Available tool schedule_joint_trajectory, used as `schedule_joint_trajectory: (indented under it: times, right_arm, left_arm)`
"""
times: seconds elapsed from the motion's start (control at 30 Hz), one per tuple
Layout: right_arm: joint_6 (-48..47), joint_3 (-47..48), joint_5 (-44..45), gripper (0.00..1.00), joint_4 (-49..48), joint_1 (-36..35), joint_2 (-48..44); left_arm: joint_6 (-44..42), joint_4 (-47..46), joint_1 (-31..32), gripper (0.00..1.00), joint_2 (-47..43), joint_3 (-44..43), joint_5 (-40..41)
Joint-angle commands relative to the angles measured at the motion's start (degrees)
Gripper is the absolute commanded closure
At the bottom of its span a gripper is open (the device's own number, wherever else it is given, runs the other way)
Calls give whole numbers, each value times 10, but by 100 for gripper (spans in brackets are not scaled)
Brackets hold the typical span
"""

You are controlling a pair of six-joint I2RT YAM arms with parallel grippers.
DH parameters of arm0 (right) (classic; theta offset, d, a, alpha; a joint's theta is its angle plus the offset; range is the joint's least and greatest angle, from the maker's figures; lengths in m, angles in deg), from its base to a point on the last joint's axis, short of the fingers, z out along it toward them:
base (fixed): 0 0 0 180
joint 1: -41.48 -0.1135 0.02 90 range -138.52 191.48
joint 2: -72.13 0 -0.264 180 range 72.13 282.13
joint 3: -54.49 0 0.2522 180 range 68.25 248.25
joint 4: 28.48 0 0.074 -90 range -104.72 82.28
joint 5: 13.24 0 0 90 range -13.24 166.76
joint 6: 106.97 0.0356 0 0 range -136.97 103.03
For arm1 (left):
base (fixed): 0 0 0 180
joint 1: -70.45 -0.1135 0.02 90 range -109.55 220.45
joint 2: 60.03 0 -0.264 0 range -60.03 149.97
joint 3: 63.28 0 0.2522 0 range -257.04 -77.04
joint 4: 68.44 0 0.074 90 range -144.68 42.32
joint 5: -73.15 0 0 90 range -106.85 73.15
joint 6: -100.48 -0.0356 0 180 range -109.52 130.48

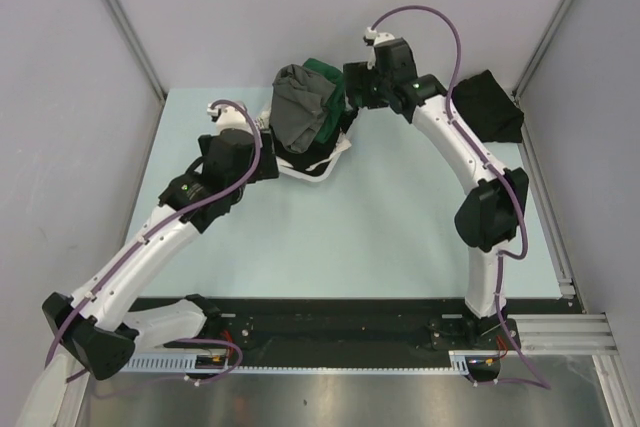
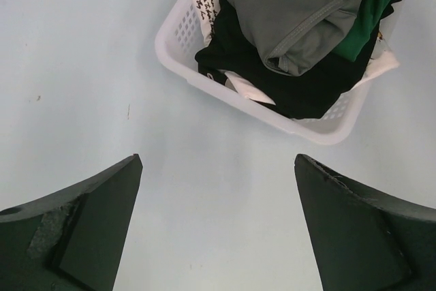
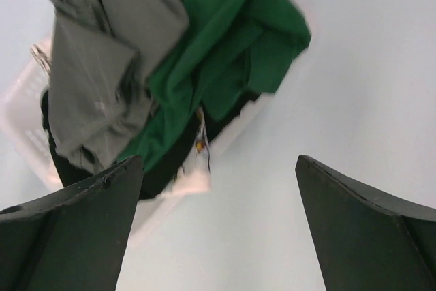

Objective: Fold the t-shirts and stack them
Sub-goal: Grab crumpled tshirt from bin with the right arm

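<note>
A white slatted basket (image 1: 332, 159) stands at the back middle of the table. A grey t-shirt (image 1: 303, 105) lies heaped on top of it, a green t-shirt (image 1: 326, 73) behind it, and a black t-shirt (image 2: 300, 90) underneath. My left gripper (image 1: 274, 155) is open and empty just left of the basket, above bare table (image 2: 218, 223). My right gripper (image 1: 352, 87) is open and empty just right of the pile (image 3: 218, 223). The right wrist view shows the grey shirt (image 3: 95, 52) and the green shirt (image 3: 225, 39) hanging over the basket rim (image 3: 20, 114).
A dark folded cloth (image 1: 488, 105) lies at the table's back right corner, by the right arm's elbow. Grey walls close the table in on the left, back and right. A black rail (image 1: 330, 322) runs along the near edge.
</note>
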Motion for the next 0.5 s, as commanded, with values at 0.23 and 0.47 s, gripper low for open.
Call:
schedule_joint_trajectory:
  times: [0.23,0.47]
  right_arm:
    - [3,177,-73,0,1,-2,91]
    - [0,188,-100,0,-9,-19,125]
  left_arm:
    - [25,1,-2,1,-62,45,-18]
    - [22,6,-2,0,-73,53,-21]
